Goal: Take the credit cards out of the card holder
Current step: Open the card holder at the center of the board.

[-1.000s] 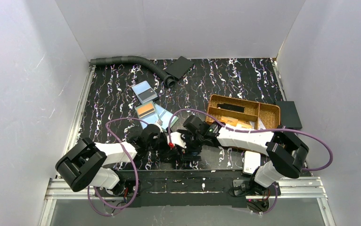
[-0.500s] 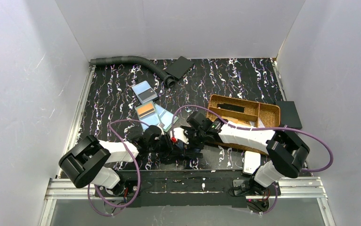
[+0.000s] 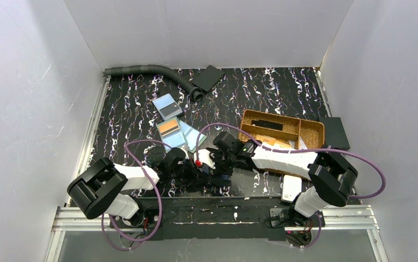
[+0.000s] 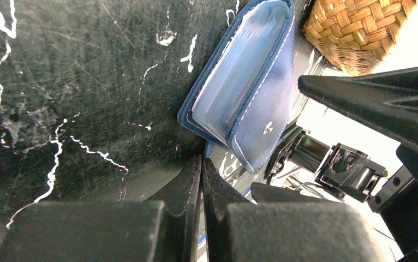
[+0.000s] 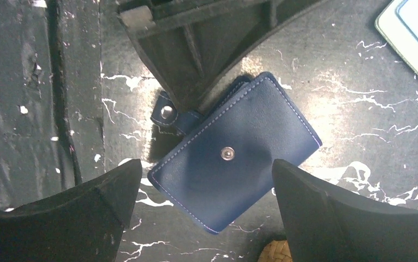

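Note:
The card holder (image 5: 239, 164), a dark navy wallet with a snap, lies closed on the black mat at the near middle, and shows as a blue sliver (image 3: 221, 177) between the arms. Clear sleeves show between its covers (image 4: 239, 82). My left gripper (image 4: 201, 161) is shut, its tips pinching the holder's edge by the strap tab (image 5: 166, 112). My right gripper (image 5: 205, 164) hovers open over the holder, one finger on each side, touching nothing. Open light-blue and teal card wallets lie further back, one with an orange (image 3: 168, 127) card in it.
A brown woven tray (image 3: 310, 128) stands right of the grippers, its corner (image 4: 359, 33) close to the holder. A white box (image 3: 292, 188) lies near the right arm's base. A grey hose (image 3: 147, 69) and flat black rectangles (image 3: 207, 78) (image 3: 335, 132) lie at the back and right.
My left gripper has closed from open to fully shut at the holder's edge. The right gripper stayed open and shifted slightly over the holder.

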Tool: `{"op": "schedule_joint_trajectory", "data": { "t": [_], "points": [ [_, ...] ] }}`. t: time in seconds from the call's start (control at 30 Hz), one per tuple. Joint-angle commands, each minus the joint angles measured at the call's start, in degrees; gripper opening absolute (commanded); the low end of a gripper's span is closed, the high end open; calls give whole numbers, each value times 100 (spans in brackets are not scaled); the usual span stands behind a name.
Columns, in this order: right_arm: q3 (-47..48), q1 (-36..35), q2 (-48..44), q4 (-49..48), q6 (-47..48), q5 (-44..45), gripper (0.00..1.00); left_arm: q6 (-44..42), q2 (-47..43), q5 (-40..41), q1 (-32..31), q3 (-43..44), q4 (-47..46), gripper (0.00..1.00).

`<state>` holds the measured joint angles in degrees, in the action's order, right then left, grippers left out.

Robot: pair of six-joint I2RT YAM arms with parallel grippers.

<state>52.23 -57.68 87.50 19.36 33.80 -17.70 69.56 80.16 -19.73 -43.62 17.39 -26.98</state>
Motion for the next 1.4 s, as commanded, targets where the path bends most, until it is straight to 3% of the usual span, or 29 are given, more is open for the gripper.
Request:
{"op": "schedule_joint_trajectory", "data": {
  "t": [0.0,0.27,0.43,0.6,0.83,1.13,1.17,1.27,1.37],
  "points": [
    [-52,-296,67,-350,-253,329,98,-181,-258,19,5,-68,84,0],
    [-70,-830,326,-610,-262,1556,97,-87,-638,22,97,-212,43,0],
    [-96,-820,196,-676,-200,2024,79,-111,-677,11,174,-305,43,0],
    [-47,-633,88,-645,-248,1921,59,-183,-784,-62,314,-425,40,0],
    [-27,-173,-188,-639,-491,1373,43,-263,-939,-194,518,-561,47,0],
    [-14,166,-216,-800,-729,1516,13,-403,-887,-432,655,-366,37,0],
    [-7,189,-202,-813,-770,1532,10,-435,-893,-470,654,-311,36,1],
    [-2,263,-200,-890,-884,1550,2,-493,-945,-509,653,-208,-14,18],
    [2,370,-232,-941,-1005,1410,1,-549,-1057,-426,653,-183,-108,31]
  ]
}}
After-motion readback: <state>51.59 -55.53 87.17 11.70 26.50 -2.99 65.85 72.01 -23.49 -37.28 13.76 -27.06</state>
